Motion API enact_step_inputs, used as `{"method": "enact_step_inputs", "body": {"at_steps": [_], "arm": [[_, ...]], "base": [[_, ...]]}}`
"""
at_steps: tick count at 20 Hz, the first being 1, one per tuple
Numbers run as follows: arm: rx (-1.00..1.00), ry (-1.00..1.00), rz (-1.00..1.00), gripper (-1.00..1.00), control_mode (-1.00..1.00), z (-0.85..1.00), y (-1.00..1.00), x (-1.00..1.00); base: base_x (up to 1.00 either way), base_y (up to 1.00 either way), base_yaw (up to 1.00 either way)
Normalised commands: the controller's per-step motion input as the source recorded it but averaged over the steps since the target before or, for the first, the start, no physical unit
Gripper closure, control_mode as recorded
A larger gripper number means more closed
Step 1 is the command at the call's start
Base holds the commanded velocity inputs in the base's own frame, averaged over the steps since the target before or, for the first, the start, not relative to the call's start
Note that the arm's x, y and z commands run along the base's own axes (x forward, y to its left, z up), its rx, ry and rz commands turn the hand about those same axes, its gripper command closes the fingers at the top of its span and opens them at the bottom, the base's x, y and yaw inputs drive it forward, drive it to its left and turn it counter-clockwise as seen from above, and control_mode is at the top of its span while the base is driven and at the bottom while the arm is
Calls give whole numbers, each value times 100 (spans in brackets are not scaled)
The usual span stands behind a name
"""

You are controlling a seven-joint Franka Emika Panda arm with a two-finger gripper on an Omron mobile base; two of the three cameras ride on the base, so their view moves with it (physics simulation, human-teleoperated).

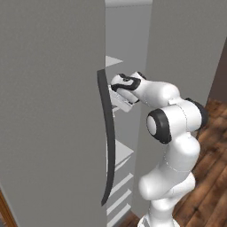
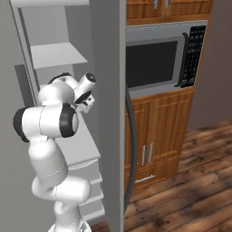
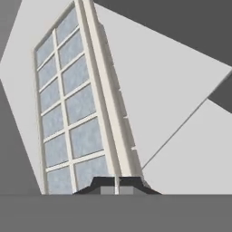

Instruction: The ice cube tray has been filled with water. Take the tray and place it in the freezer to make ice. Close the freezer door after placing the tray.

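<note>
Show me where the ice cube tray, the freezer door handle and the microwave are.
ice cube tray (image 3: 77,118): hand view, a cell near the grid's middle.
freezer door handle (image 1: 109,142): left base view, middle of the dark curved bar.
microwave (image 2: 152,61): right base view, its dark window.

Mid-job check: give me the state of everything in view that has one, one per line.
freezer door: open.
freezer: open, white shelves showing.
ice cube tray: held at its rim, inside the freezer.
gripper: shut on the ice cube tray.
microwave: door closed.
</note>
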Motion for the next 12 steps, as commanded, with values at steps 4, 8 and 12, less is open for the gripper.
{"method": "enact_step_inputs", "body": {"at_steps": [4,8,12], "arm": [[-8,-4,-2,100,-100,-33,12,48],[-12,-8,-4,100,-100,-40,29,18],[-8,-4,-5,100,-100,-20,14,8]], "base": [[0,0,0],[0,0,0],[0,0,0]]}}
